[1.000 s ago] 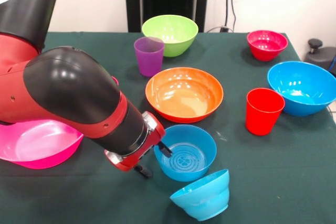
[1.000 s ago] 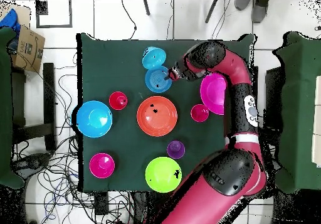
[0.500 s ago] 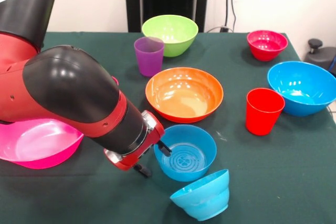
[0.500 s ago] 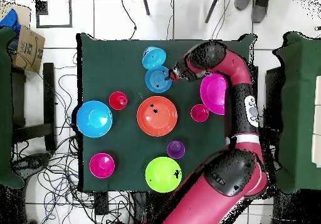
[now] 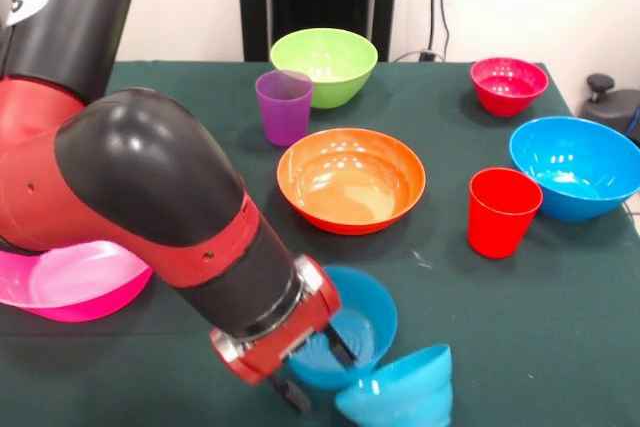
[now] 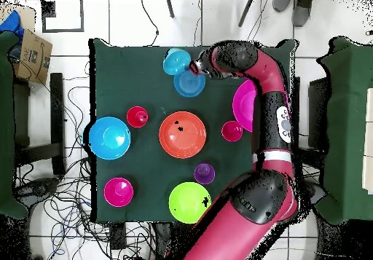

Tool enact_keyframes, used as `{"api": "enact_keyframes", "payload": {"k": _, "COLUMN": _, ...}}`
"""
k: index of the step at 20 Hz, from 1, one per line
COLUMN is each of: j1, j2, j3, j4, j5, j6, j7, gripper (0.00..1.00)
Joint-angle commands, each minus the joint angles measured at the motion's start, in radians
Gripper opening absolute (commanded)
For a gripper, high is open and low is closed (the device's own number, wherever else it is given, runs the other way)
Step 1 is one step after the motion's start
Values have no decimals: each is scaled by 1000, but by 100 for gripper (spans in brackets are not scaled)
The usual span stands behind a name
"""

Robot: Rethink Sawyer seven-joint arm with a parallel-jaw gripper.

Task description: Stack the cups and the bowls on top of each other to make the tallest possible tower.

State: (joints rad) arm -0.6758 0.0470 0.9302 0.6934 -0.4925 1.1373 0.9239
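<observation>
The open gripper (image 5: 318, 362) straddled one small blue bowl's (image 5: 350, 332) rim — mouth up, slightly tilted. The second small blue bowl (image 5: 400, 392) lay on its side — touching it. Two were visible.

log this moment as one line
gripper | open, straddling rim of small blue bowl | beside tipped small blue bowl | no tower yet

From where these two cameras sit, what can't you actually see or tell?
- Pink bowl: front view, the arm covers its far side.
- Gripper on the small blue bowl: fingers straddle its rim; contact unclear in both views.
- Tipped blue bowl: front view, cut off by the bottom edge.
- Second red cup: front view, hidden behind the arm.
</observation>
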Motion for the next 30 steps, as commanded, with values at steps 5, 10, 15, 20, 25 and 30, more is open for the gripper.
{"api": "enact_keyframes", "payload": {"k": 5, "j1": -9, "j2": 80, "j3": 118, "j4": -2, "j5": 30, "j6": -203, "j7": -426, "gripper": 100}}
{"api": "enact_keyframes", "payload": {"k": 10, "j1": -4, "j2": 99, "j3": 107, "j4": -13, "j5": 44, "j6": -143, "j7": -444, "gripper": 100}}
{"api": "enact_keyframes", "payload": {"k": 15, "j1": -8, "j2": 76, "j3": 77, "j4": 6, "j5": 54, "j6": -101, "j7": -417, "gripper": 100}}
{"api": "enact_keyframes", "payload": {"k": 20, "j1": 14, "j2": 63, "j3": 22, "j4": -32, "j5": 33, "j6": 3, "j7": -396, "gripper": 100}}
{"api": "enact_keyframes", "payload": {"k": 25, "j1": 21, "j2": 56, "j3": -37, "j4": -48, "j5": -20, "j6": 84, "j7": -415, "gripper": 100}}
{"api": "enact_keyframes", "payload": {"k": 30, "j1": 17, "j2": 45, "j3": -68, "j4": -41, "j5": -54, "j6": 120, "j7": -433, "gripper": 100}}
